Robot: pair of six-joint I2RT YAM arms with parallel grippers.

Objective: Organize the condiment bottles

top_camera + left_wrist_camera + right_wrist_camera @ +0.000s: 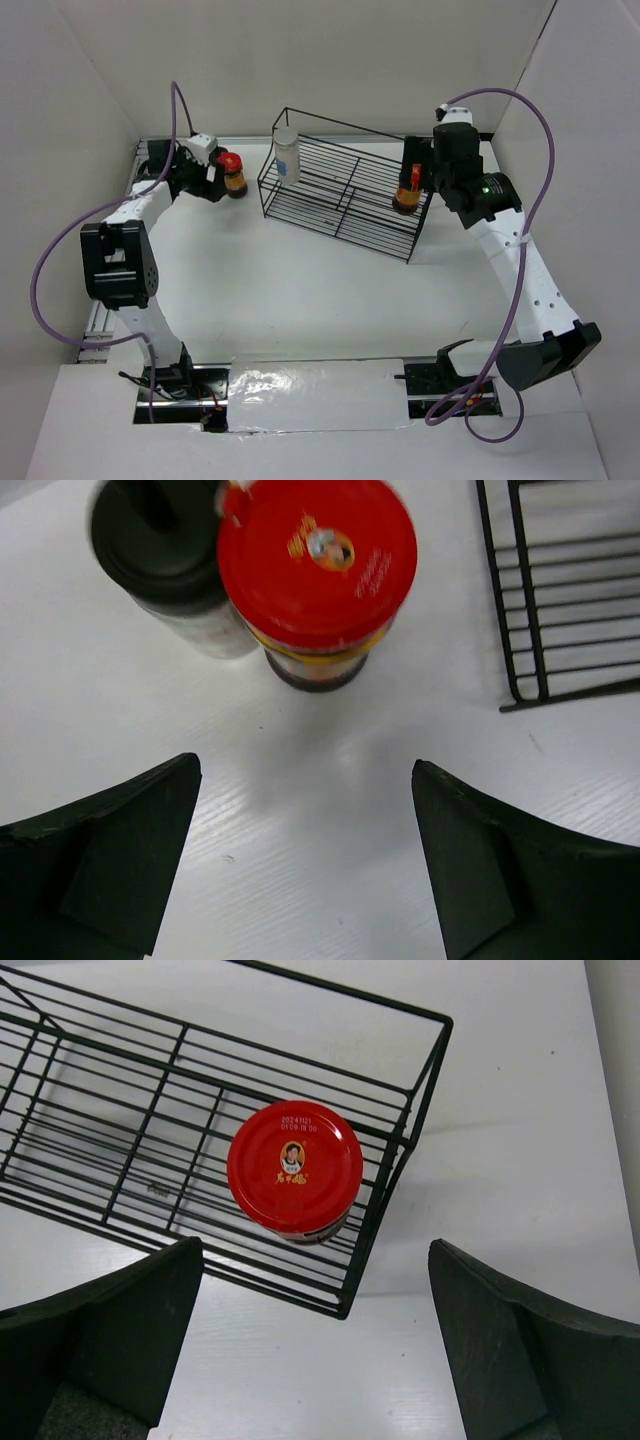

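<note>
A brown jar with a red lid (315,570) stands on the white table, touching a pale bottle with a black cap (165,540) on its left. My left gripper (305,770) is open and empty, just short of them; in the top view it (213,183) sits beside that jar (233,174), and the black-capped bottle is hidden there. A second red-lidded jar (295,1167) stands in the right end of the black wire rack (400,1150). My right gripper (315,1250) is open and empty above it. A white cylinder with a silver-grey cap (286,155) stands in the rack's left end.
The wire rack (340,215) lies slanted across the back middle of the table; its corner shows in the left wrist view (520,695). White walls close in the left, back and right sides. Purple cables loop from both arms.
</note>
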